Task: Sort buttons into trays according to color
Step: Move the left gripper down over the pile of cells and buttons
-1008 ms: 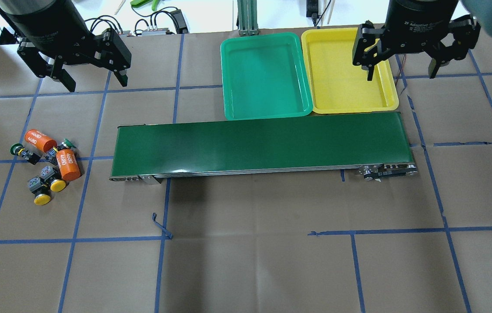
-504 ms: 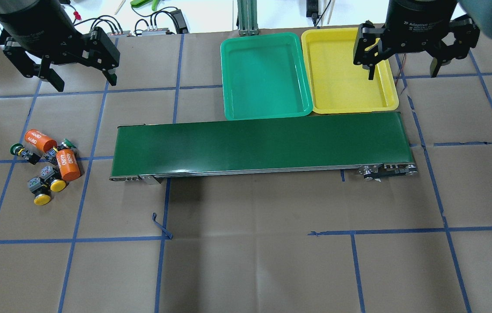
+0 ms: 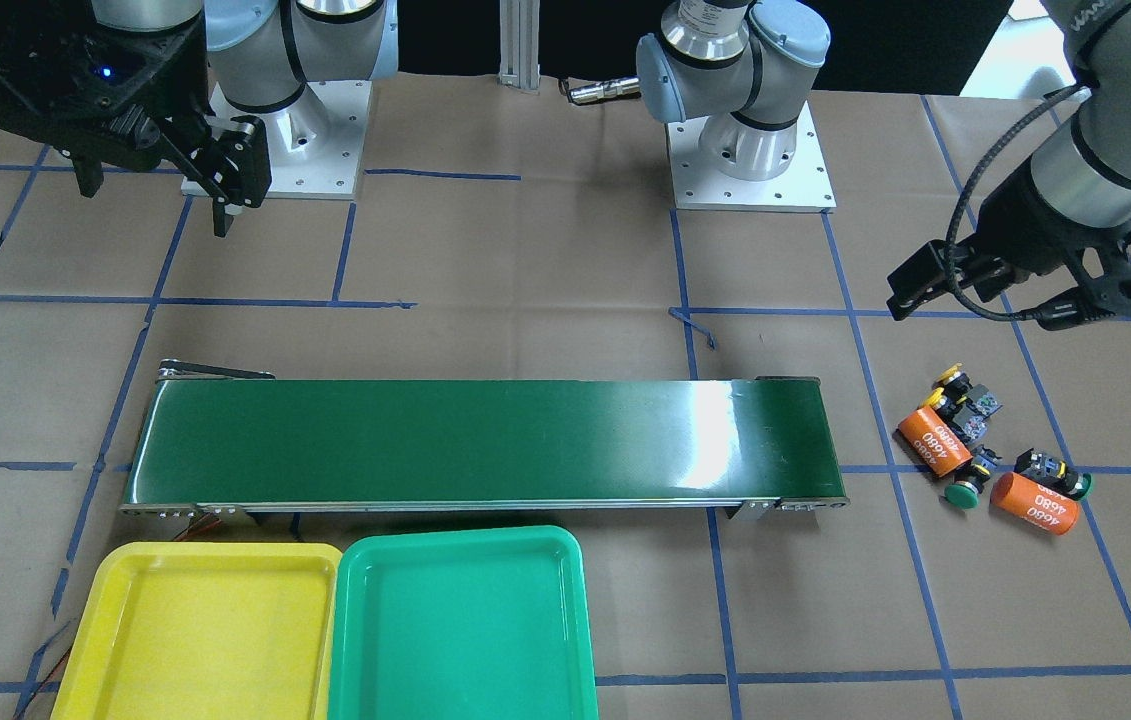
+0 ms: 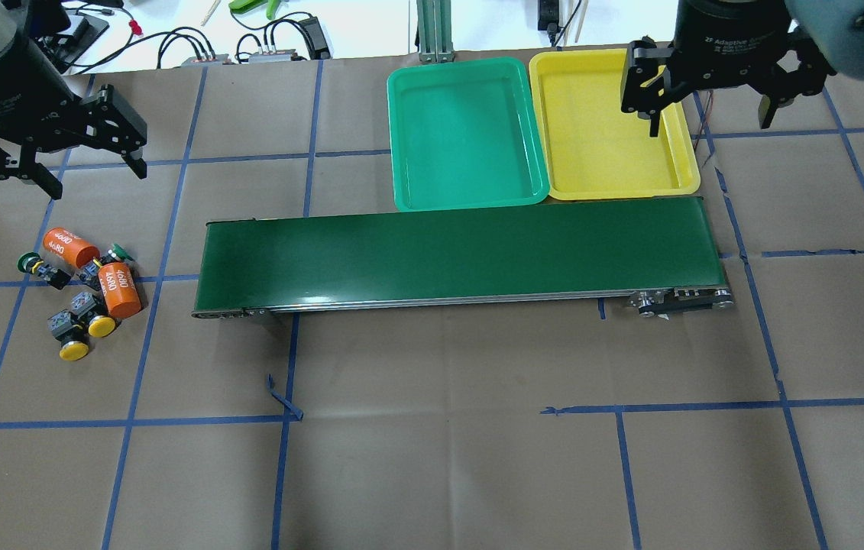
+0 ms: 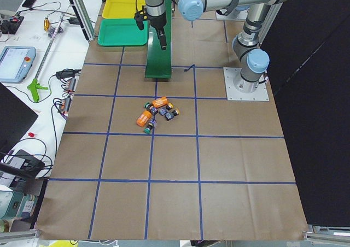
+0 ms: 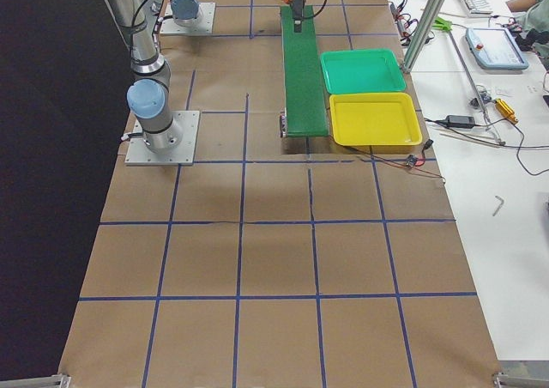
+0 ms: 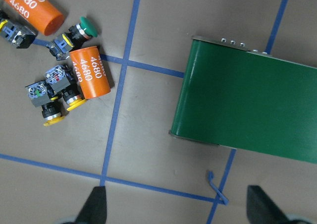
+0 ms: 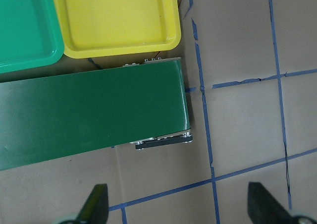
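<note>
Two yellow-capped buttons [image 4: 74, 350] [image 4: 101, 326] and two green-capped buttons [image 4: 25, 264] [image 4: 120, 250] lie in a pile at the table's left with two orange cylinders [image 4: 119, 289]. The pile also shows in the left wrist view, with a green cap [image 7: 88, 27] and a yellow cap [image 7: 52, 117]. The green tray [image 4: 464, 130] and the yellow tray [image 4: 607, 130] sit empty side by side behind the belt. My left gripper [image 4: 95, 179] is open and empty, above and just behind the pile. My right gripper [image 4: 710, 126] is open and empty over the yellow tray's right rim.
A long dark green conveyor belt [image 4: 462, 256] runs across the middle of the table, in front of the trays. Blue tape lines grid the brown paper. Cables and tools lie beyond the far edge [image 4: 279, 38].
My left gripper has moved left and nearer to the pile of buttons, still open. My right gripper has hardly moved.
</note>
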